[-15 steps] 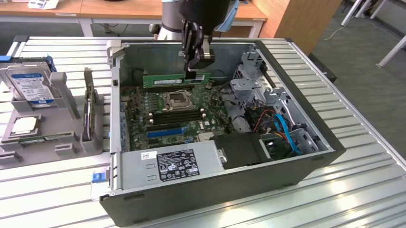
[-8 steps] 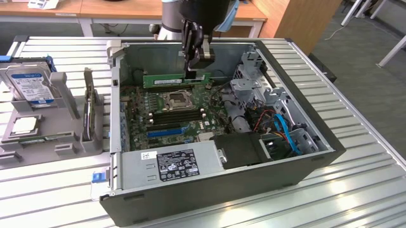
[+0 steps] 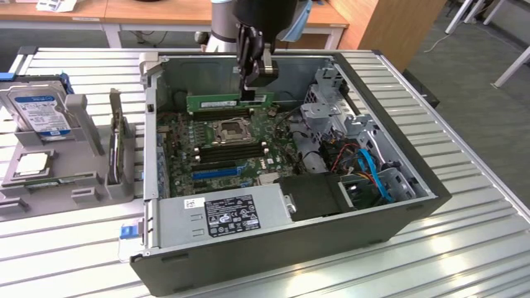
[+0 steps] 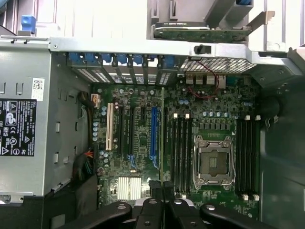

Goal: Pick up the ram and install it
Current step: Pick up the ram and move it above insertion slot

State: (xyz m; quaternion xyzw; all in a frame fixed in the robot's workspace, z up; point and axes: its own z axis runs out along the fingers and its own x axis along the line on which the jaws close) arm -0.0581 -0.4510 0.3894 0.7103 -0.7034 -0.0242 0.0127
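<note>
Now the open computer case point(image 3: 290, 254) lies on its side, motherboard point(image 3: 184, 133) facing up for access. Above it the ram point(image 3: 217, 102) hangs edge-down, lengthwise, ready for a slot, with the gripper point(image 3: 250, 93) clenched on it.

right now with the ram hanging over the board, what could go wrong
1. The gripper is shut on the ram near one end, not its middle, so the stick could tilt when pressed down.
2. In the wrist view the stick's thin edge seems to run beside the memory slots, not over one. It might land on the board.
3. The processor socket lies close by, so a slip could strike it.
</note>
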